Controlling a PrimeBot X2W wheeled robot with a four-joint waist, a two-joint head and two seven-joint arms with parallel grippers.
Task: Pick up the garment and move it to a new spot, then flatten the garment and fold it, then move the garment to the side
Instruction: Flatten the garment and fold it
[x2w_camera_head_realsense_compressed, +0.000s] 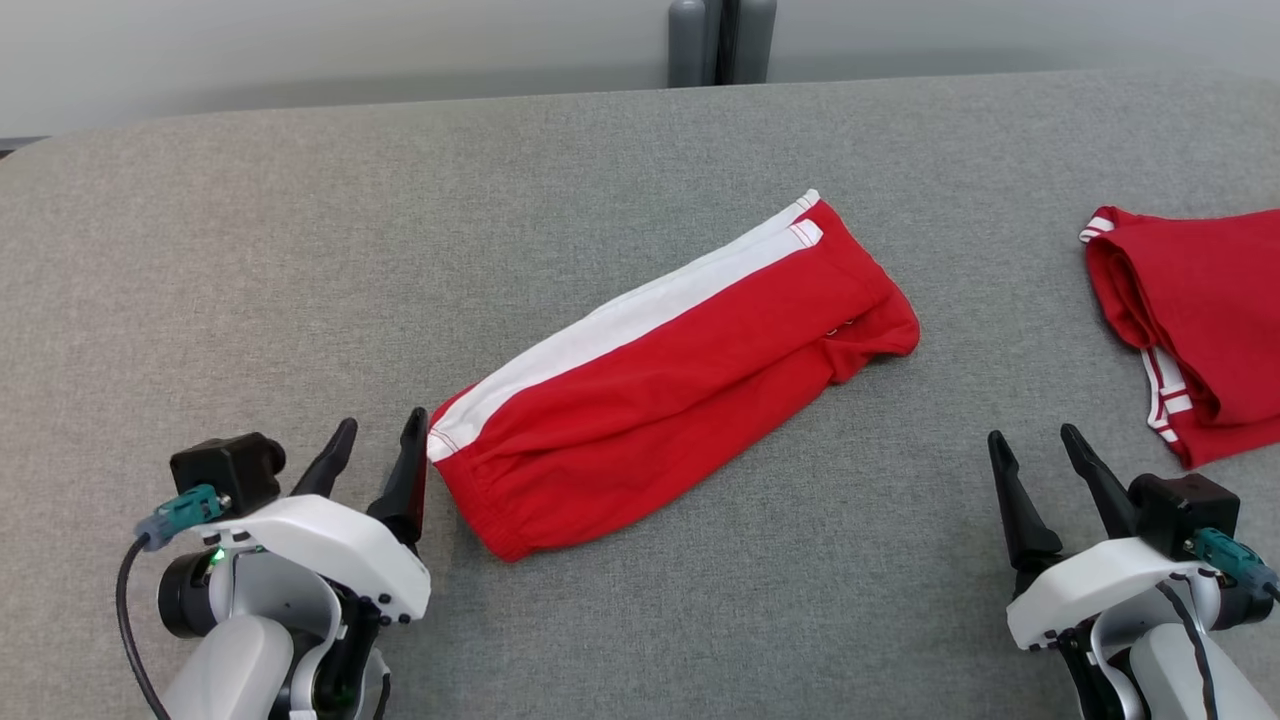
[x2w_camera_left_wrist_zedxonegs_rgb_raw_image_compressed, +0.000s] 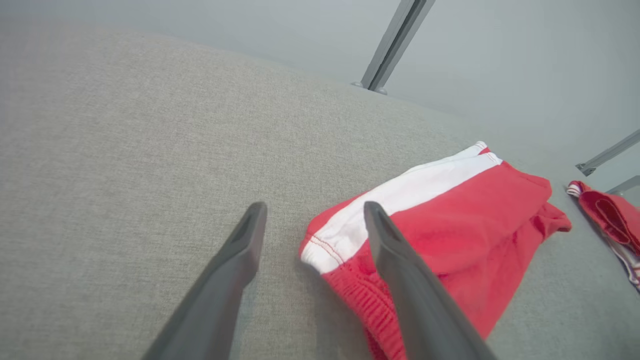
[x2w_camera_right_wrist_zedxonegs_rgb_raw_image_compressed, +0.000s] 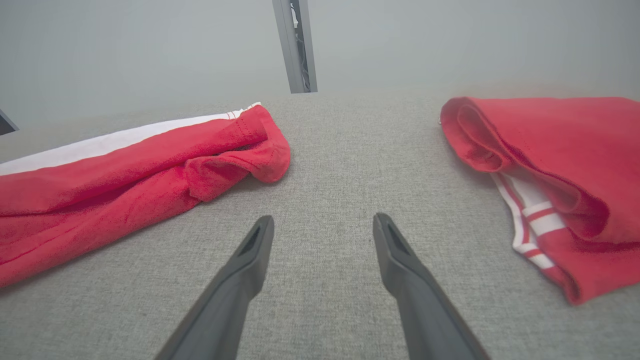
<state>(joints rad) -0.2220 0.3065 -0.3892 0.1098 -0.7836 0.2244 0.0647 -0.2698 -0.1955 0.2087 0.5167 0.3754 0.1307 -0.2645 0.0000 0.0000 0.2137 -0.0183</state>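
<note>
Red garment (x2w_camera_head_realsense_compressed: 680, 375) with a white stripe along its far edge, folded into a long band. Lies flat in the middle of the grey fabric surface (x2w_camera_head_realsense_compressed: 300, 250), slanting from near left to far right. Elastic waistband end at the near left. Bunched, rounded end at the far right, with a small fold of red cloth sticking out there.

Left end effector (x2w_camera_head_realsense_compressed: 380, 420) at the near left, just beside the waistband end. Stands wide open, fingers well spread, gripping nothing. Inner finger right by the white corner of the waistband; whether touching it, cannot tell. In the left wrist view, crosses in front of the red cloth with that same finger, with the white corner showing in the gap between the two fingers, down on the surface.

Right end effector (x2w_camera_head_realsense_compressed: 1032, 434) at the near right, well apart from the garment. Also wide open and empty, with bare grey surface between its fingers. Points toward the gap between the two red pieces.

Second red piece (x2w_camera_head_realsense_compressed: 1200, 330) at the right edge of the head view, folded too, with red-and-white striped trim along its near-left side. Lies apart from the garment, with bare surface between them.

Two grey posts (x2w_camera_head_realsense_compressed: 720, 40) beyond the far edge of the surface, against a pale wall.
</note>
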